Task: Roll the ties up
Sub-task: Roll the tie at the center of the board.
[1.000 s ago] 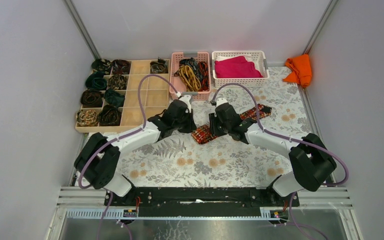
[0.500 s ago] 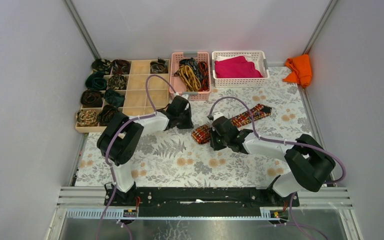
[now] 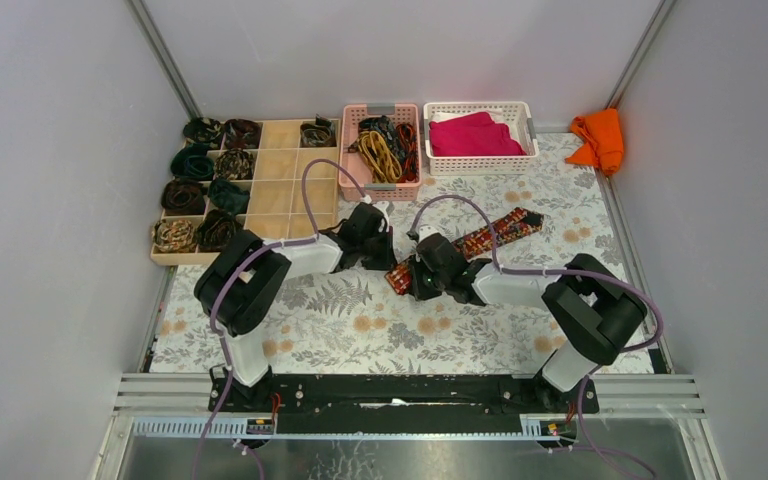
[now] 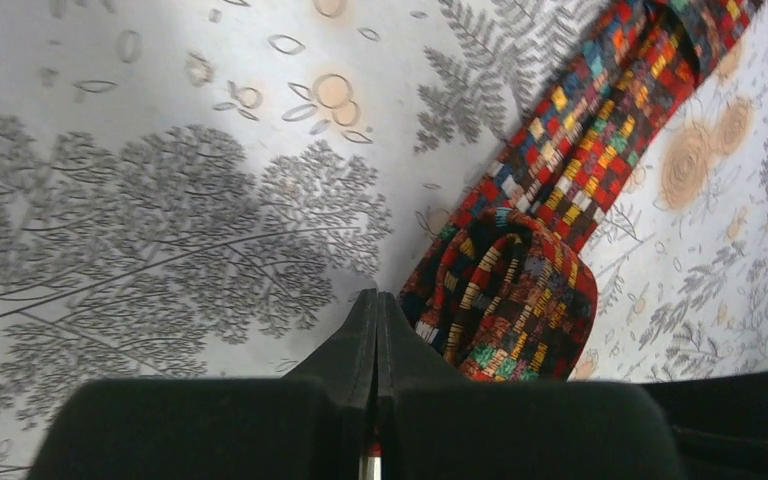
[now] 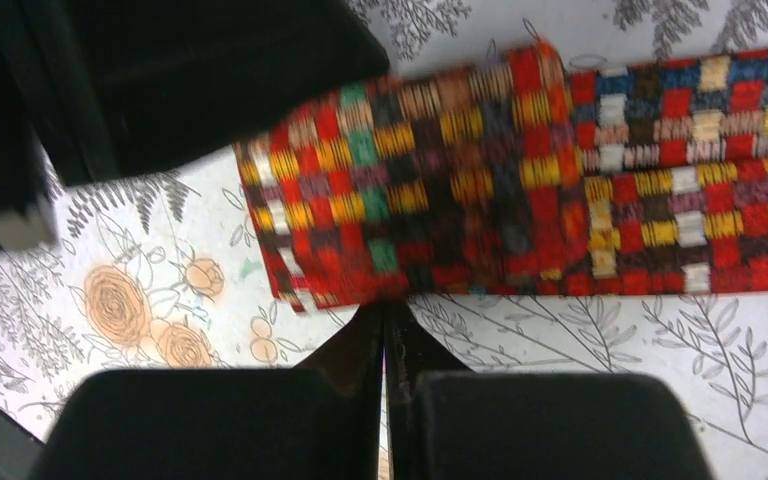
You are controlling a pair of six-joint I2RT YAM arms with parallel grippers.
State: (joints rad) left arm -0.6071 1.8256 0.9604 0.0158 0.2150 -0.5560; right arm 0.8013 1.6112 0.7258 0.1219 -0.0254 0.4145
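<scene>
Divided tray point(image 3: 285, 165): at 10 o'clock on the tabletop point(image 3: 360, 330); rolled ties point(image 3: 195, 195) fill its left cells.
Left tool point(image 4: 377, 305): fingers pressed together and holding nothing, with the tip just beside the coil on its 9 o'clock side.
Tie point(image 3: 508, 224): red-orange-and-dark, lying mid-tabletop between the two tools, with a started coil point(image 4: 505, 300) at one end.
Long axis: runs from 8 o'clock to 2 o'clock. The coil is at the 8 o'clock end and the flat free end points to 2 o'clock.
Right tool point(image 5: 385, 325): fingers pressed together, tip at the tie's near edge; no fabric shows between them.
Step in hand: the roll looks only just begun, since most of the length lies straight.
Next move: probably calls for turning the coil toward 2 o'clock along the strip, with one tool bracing it so it cannot spring open.
</scene>
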